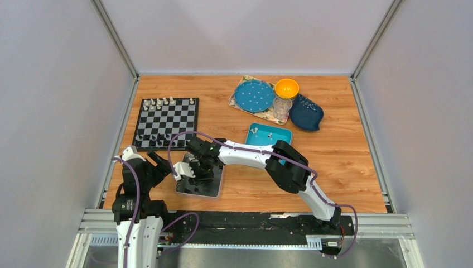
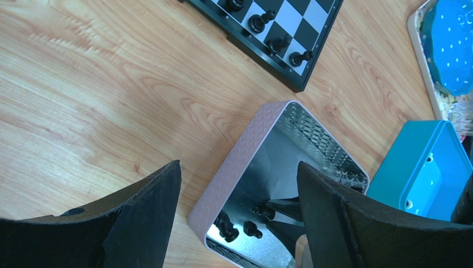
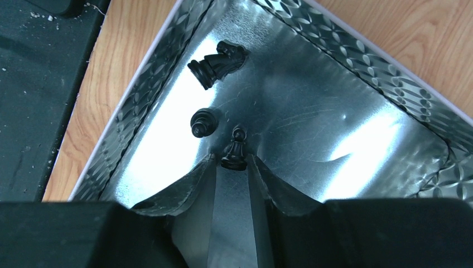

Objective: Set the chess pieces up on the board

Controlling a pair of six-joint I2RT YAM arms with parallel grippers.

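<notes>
The board [image 1: 167,120] lies at the far left, with cream pieces [image 1: 167,102] along its far row and black pieces [image 1: 162,137] along its near row. My right gripper [image 3: 231,159] reaches down into the silver tray [image 3: 334,50]. Its jaws stand narrow on either side of a black pawn's [image 3: 234,151] base, the right pad about touching it and a sliver of gap on the left. A second pawn [image 3: 202,121] and a toppled knight [image 3: 217,64] lie beside it. My left gripper [image 2: 239,163] hovers wide open and empty over the tray's [image 2: 234,162] left rim.
A blue tray [image 1: 269,135] with a few cream pieces in it sits right of the silver tray [image 1: 198,192]. At the far right stand a patterned tray with a blue plate [image 1: 254,95], an orange bowl [image 1: 286,87], a glass [image 1: 282,106] and a dark blue dish [image 1: 305,113].
</notes>
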